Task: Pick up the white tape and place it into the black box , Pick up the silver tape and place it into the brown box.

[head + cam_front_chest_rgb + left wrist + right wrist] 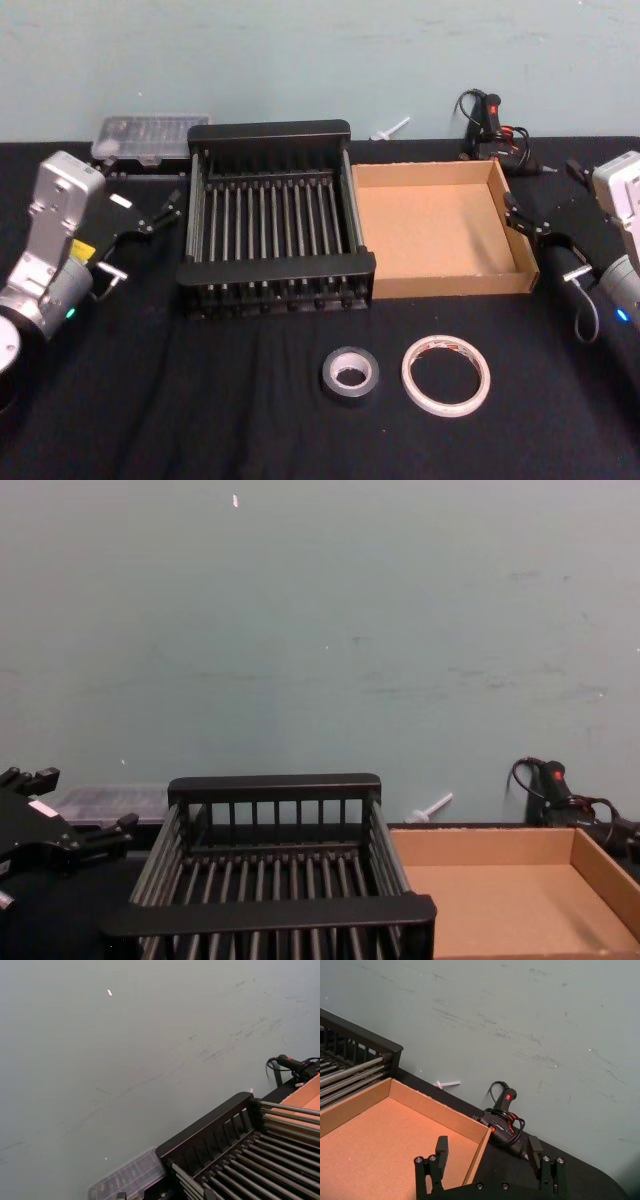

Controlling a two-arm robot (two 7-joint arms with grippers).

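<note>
I judge the whitish translucent tape roll (446,374), flat beside the dark grey roll (350,373) before both boxes, light and rigid, best pinched across its wall; both jaws stand released.

A table covered in black cloth (250,430) fills the foreground, set against a pale grey-green wall (320,630) scuffed with dark marks. At the back left of the table, against the wall, lies a clear plastic compartment case (150,137) with small parts inside. At the back right sits a black handheld tool with a red switch and a looped black cable (504,1115). Between these two, near the wall, lies a small white plastic T-shaped piece (392,128).
</note>
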